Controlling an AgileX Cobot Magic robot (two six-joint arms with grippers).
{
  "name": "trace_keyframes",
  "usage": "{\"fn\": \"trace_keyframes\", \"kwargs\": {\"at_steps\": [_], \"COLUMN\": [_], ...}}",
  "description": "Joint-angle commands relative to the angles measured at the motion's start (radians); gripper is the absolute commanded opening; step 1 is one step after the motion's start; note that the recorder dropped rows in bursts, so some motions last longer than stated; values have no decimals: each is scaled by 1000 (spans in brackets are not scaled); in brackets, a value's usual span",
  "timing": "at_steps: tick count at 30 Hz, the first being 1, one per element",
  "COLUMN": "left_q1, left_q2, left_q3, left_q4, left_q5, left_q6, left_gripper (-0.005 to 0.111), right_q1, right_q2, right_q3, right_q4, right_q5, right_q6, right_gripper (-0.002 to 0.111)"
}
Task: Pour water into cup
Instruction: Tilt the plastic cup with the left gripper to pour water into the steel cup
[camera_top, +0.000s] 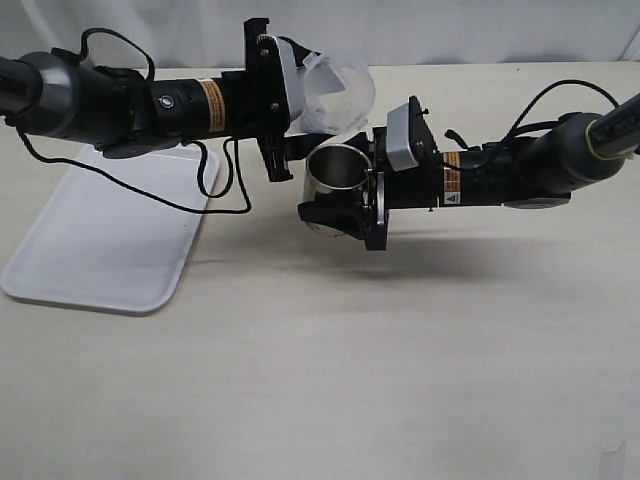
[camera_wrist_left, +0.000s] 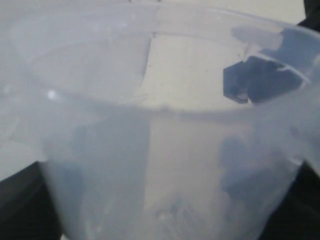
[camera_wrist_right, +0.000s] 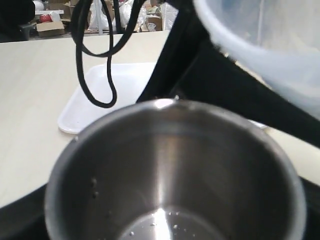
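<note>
1. Exterior view: two black robot arms are seen meeting over the middle of a pale beige tabletop (camera_top: 400, 380), the left arm (camera_top: 120, 100) reaching in from one side and the right arm (camera_top: 500, 178) from the other.
2. A tall translucent plastic beaker (camera_top: 338, 92) is held by the left jaws, which are closed on its base end. The beaker is tipped well over, with its wide mouth turned toward the right arm.
3. A short cylindrical brushed-steel cup (camera_top: 335, 172) is gripped by the right jaws, which are closed on its wall from both sides. The cup is held roughly upright, mouth open upward, just below the beaker's rim. Whether the two touch cannot be told.
4. The cup appears to be lifted clear of the tabletop, and a soft shadow is cast beneath it.
5. A flat white rectangular plastic tray (camera_top: 100, 240) is laid on the tabletop under the left arm, well apart from the cup. A black cable (camera_top: 215, 195) hangs below that arm, across the tray's far end.
6. Left wrist view: the picture is filled by the beaker's cloudy wall, and a dark blurred shape is seen through it.
7. Right wrist view: the cup's shiny inside is looked into from above. The water (camera_wrist_right: 172, 227) is seen only as a few tiny clear droplets on the cup's floor and inner wall. The beaker's rim hangs above the cup's edge.
</note>
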Motion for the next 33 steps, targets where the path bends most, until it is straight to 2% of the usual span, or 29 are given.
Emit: {"fn": "trace_keyframes", "kwargs": {"at_steps": [1, 4, 9, 33], "left_q1": [-2, -2, -2, -2], "left_q2": [-16, -16, -16, -16], "left_q3": [-10, -10, -10, -10], "left_q4": [-1, -1, 1, -11], "left_q5": [-32, -38, -38, -46], "left_q6": [73, 104, 281, 637], "left_gripper": [0, 0, 0, 0], "right_q1": [0, 0, 0, 0], "right_q2": [-2, -2, -2, -2], "right_q3": [-6, -6, -6, -6], "right_q4": [15, 15, 15, 15], "right_q5": [-6, 23, 23, 23], "right_q6": [-7, -10, -10, -10], "right_gripper": [4, 4, 4, 4]}}
